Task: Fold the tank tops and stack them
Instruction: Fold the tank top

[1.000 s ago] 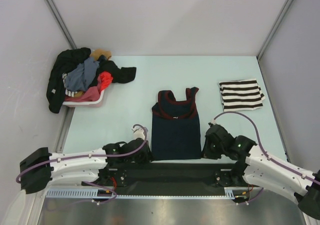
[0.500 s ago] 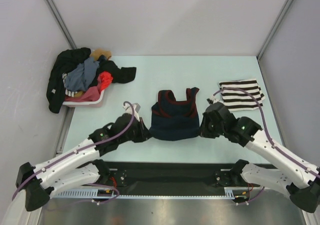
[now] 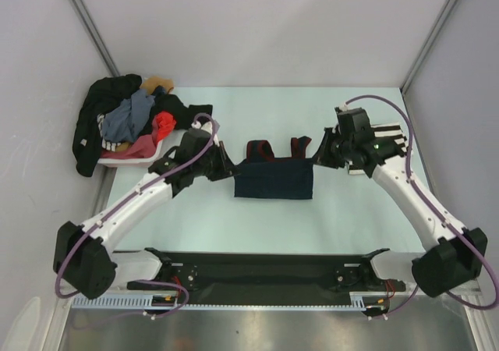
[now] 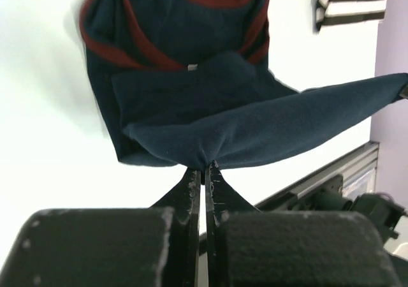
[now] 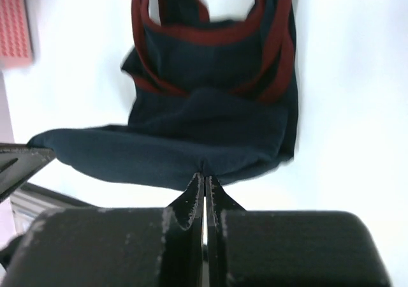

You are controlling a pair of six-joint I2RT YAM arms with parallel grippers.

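Folding of the navy tank top (image 3: pixel 273 183) appears in hand: hem corners are pinched in the closed left gripper (image 4: pixel 205 172) and right gripper (image 5: pixel 204 180); lowering onto its upper half is required next.

We hold both arms stretched forward and bent inward. Our left arm (image 3: pixel 129 207) runs up from the near left and our right arm (image 3: pixel 409 195) from the near right, with the elbows spread wide. Our left fingers (image 4: pixel 192 188) are pressed tight on one corner of the navy tank top (image 3: pixel 273 186). Our right fingers (image 5: pixel 191 201) pinch the opposite corner. Both wrists point inward toward each other.
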